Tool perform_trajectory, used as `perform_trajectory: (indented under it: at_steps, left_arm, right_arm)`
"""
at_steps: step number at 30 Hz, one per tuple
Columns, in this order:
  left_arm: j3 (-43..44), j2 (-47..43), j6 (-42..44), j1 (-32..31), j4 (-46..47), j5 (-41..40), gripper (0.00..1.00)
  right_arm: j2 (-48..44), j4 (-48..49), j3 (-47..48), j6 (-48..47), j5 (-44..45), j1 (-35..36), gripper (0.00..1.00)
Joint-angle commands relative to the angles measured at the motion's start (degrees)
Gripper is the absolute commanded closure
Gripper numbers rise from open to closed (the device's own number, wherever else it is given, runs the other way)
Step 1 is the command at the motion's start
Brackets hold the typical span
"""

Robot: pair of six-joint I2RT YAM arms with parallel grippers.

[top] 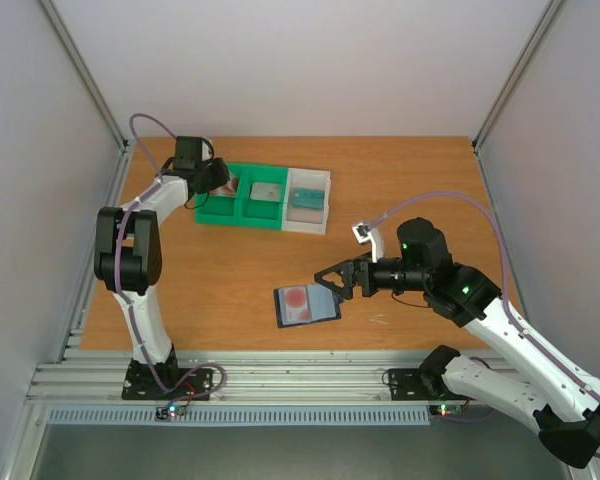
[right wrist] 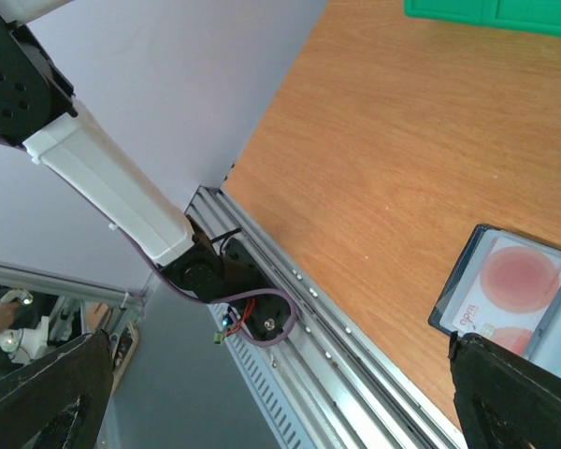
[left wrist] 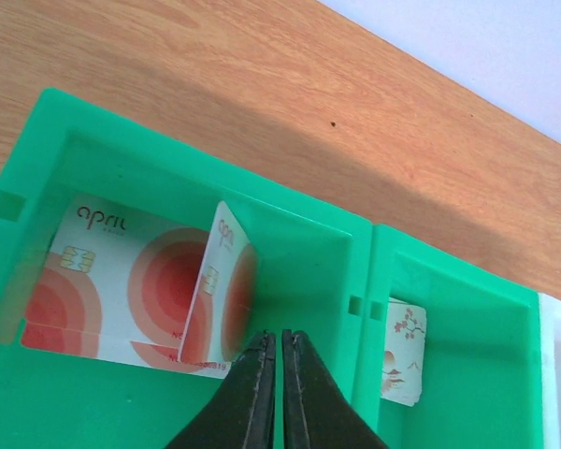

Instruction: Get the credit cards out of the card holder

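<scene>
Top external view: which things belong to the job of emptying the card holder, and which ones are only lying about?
Of the job: card holder, a credit card in its pocket; three more credit cards in the green tray; left gripper, shut above that tray; right gripper, open by the holder.
Lying about: flower-printed card in the next compartment; white compartment.

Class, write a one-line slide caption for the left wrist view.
Left gripper, shut, over the green tray: two credit cards lie flat, a third card stands on edge there.
</scene>
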Motion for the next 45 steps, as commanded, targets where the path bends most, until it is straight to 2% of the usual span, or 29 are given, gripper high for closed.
perform_trajectory:
  at_steps: [1,19,28,34,38,42,45]
  left_arm:
    - [2.85,2.22,1.68,-0.19,0.94,2.72,0.94]
    - [7.18,9.97,3.59,0.18,-2.56,-2.93,0.93]
    - [8.12,9.50,4.93,0.25,-5.09,-6.51,0.92]
    - [7.73,6.15,5.19,0.25,-6.23,-4.01,0.89]
    - [6.88,1.80,3.48,0.25,-6.25,0.89,0.78]
    - [7.13,-2.17,2.35,0.25,-9.11,3.48,0.58]
    - [6.45,-5.54,0.99,0.18,-13.43,6.39,0.46]
  right_arm:
    - [-0.18,-0.18,0.46,0.73,0.67,-0.18,0.01]
    - [2.90,-1.04,1.82,-0.11,1.92,-0.14,0.02]
    - [2.95,-0.87,1.59,0.00,2.21,-0.16,0.02]
    - [3.00,-2.56,1.92,0.50,4.12,-0.12,0.02]
    - [1.89,-6.54,2.61,-0.03,11.83,-0.13,0.02]
    - [2.60,-9.44,3.24,0.55,15.28,-0.14,0.02]
    - [3.61,-10.06,3.20,0.35,15.35,-0.19,0.02]
